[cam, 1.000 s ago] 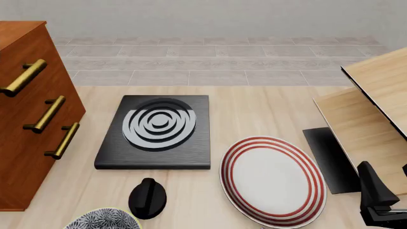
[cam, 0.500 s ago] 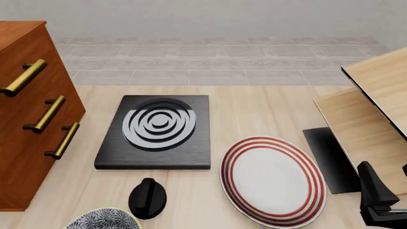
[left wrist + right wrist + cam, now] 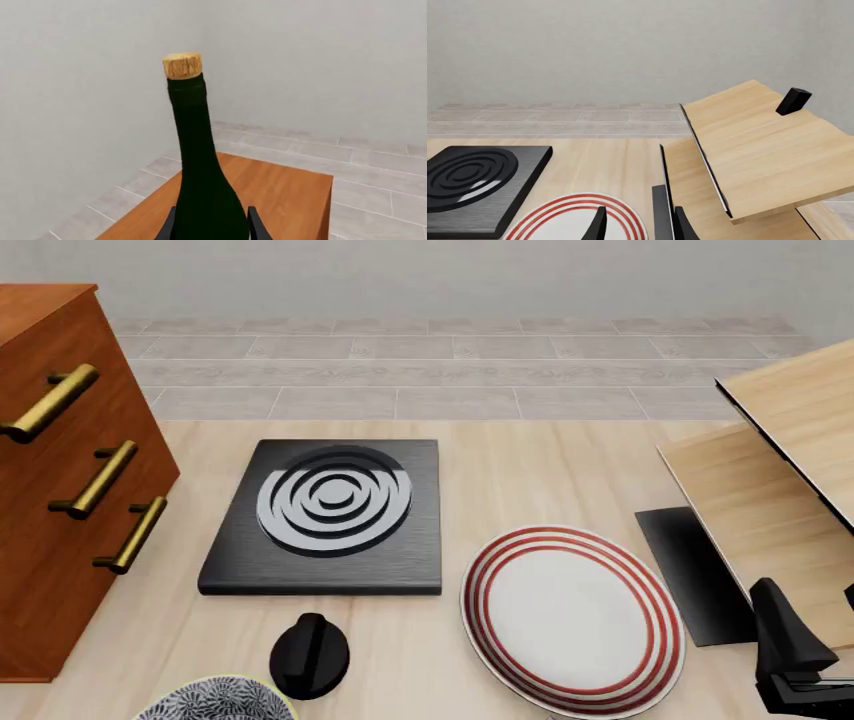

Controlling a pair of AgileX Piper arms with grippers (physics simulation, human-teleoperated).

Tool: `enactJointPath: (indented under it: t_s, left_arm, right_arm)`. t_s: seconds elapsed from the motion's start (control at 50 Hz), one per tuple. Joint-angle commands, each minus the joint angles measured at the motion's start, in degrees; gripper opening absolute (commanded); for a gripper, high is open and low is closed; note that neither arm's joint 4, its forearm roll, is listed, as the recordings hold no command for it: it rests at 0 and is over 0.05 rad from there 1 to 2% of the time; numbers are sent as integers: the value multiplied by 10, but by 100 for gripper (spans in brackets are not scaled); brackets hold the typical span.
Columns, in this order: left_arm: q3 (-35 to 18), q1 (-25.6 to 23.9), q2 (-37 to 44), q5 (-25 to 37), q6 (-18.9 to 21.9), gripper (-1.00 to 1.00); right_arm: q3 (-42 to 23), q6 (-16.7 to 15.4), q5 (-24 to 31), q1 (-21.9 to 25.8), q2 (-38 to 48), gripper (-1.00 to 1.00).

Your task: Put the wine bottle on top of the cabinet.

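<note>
1. The wine bottle (image 3: 203, 200) is being clamped upright between the left jaws, over the cabinet (image 3: 280, 192) top.
2. Placing is judged in hand: lowering, then releasing is being called for.
3. At 5 o'clock on the desk (image 3: 534, 475), the right jaws (image 3: 637, 225) are being held apart, empty.

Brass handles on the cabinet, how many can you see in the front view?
3, all on the cabinet front at the table's left: top handle, middle handle, lowest handle, stepping down toward the table. The frame cuts off the cabinet's left part, so more could be hidden.
</note>
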Motion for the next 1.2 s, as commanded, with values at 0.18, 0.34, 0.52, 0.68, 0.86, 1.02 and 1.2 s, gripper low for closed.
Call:
enactJointPath:
  t_s: [0.18, 0.34, 0.52, 0.68, 0.86, 1.02, 1.2]
  left_arm:
    - [13, -9, -45, 28, 10, 100]
    - [11, -12, -64, 41, 10, 100]
    - [-6, -10, -78, 59, 10, 100]
    - [-14, -7, -91, 70, 8, 100]
    - [-16, -6, -110, 84, 8, 100]
    - [-13, -8, -131, 96, 7, 100]
    - [5, -22, -171, 114, 9, 100]
  right_arm:
    - [0, 0, 0, 0, 0, 100]
    - [0, 0, 0, 0, 0, 100]
    - [0, 0, 0, 0, 0, 100]
    - [0, 0, 0, 0, 0, 100]
    - [0, 0, 0, 0, 0, 100]
    - [0, 0, 0, 0, 0, 100]
    - [0, 0, 0, 0, 0, 100]
